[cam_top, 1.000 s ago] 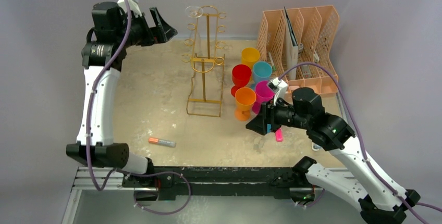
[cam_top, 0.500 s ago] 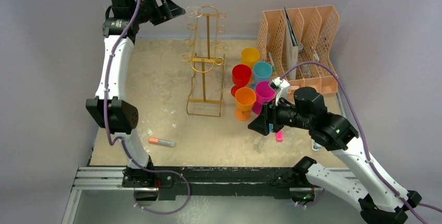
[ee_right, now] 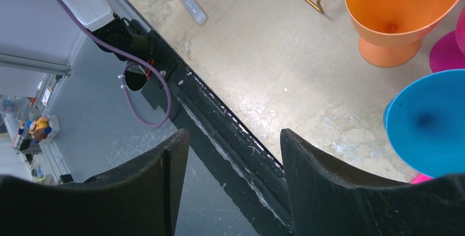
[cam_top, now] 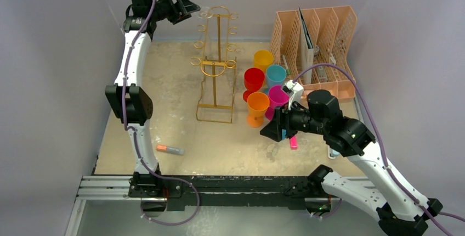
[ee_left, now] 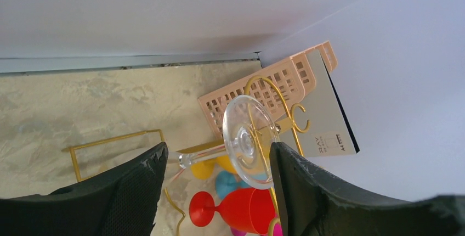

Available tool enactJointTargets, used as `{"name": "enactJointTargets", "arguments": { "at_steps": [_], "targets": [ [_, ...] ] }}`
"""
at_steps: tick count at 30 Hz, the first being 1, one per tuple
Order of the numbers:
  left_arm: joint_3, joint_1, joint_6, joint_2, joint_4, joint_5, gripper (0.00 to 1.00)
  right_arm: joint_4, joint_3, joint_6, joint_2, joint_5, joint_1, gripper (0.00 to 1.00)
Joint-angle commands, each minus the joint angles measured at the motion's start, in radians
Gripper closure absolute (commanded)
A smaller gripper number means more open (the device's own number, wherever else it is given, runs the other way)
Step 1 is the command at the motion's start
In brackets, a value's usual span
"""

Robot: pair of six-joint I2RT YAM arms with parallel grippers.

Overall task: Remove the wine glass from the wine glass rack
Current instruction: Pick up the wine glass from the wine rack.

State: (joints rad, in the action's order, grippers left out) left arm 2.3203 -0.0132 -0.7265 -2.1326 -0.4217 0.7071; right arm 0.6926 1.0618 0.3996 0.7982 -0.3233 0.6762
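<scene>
Aloft, wine glass (ee_left: 249,140) foot (hung on its rack (cam_top: 215,63)) between spread left fingers (ee_left: 131,192), seemingly untouched.

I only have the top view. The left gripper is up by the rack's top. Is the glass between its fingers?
Observer: On the left wrist camera the left gripper is open. The glass's round foot shows in the gap between the fingers, touching neither.
Operator: Is the foot free of the rack?
Observer: No. Gold wire of the rack crosses the foot's face. I cannot tell how it is seated in the hook.
Operator: And the right gripper?
Observer: On its wrist camera the right gripper is open and empty, aimed at the table's near edge, with the orange cup off to one side.
</scene>
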Motion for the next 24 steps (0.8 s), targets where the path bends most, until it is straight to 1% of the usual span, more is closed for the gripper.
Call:
{"name": "enactJointTargets", "arguments": {
  "at_steps": [1,3,6,7,8,9,12,17,20,24],
  "targets": [
    [0.057,0.005,-0.059,-0.022,0.083,0.040,0.35,-0.016,0.039,-0.014,-0.001,0.023,0.003,0.35],
    [0.057,0.005,-0.077,-0.037,0.106,0.065,0.37,-0.019,0.034,-0.013,0.000,0.026,0.003,0.35],
    [0.055,0.006,-0.117,-0.058,0.175,0.143,0.43,-0.019,0.033,-0.013,0.002,0.027,0.003,0.35],
    [0.057,0.007,-0.130,-0.065,0.197,0.174,0.46,-0.017,0.035,-0.013,0.004,0.027,0.003,0.35],
    [0.066,0.006,-0.131,-0.070,0.196,0.189,0.50,-0.013,0.036,-0.016,0.003,0.029,0.003,0.35],
    [0.073,0.004,-0.126,-0.074,0.188,0.198,0.52,-0.008,0.035,-0.015,0.004,0.032,0.004,0.35],
    [0.077,0.004,-0.106,-0.072,0.170,0.214,0.55,-0.008,0.025,-0.015,-0.003,0.036,0.004,0.35],
    [0.116,0.004,-0.091,-0.100,0.117,0.206,0.64,-0.016,0.021,-0.014,-0.003,0.037,0.003,0.35],
    [0.132,-0.001,-0.097,-0.112,0.117,0.195,0.70,-0.015,0.025,-0.015,0.001,0.038,0.003,0.35],
    [0.154,-0.008,-0.110,-0.128,0.124,0.192,0.74,-0.014,0.026,-0.015,-0.003,0.044,0.003,0.35]
  ]
}}
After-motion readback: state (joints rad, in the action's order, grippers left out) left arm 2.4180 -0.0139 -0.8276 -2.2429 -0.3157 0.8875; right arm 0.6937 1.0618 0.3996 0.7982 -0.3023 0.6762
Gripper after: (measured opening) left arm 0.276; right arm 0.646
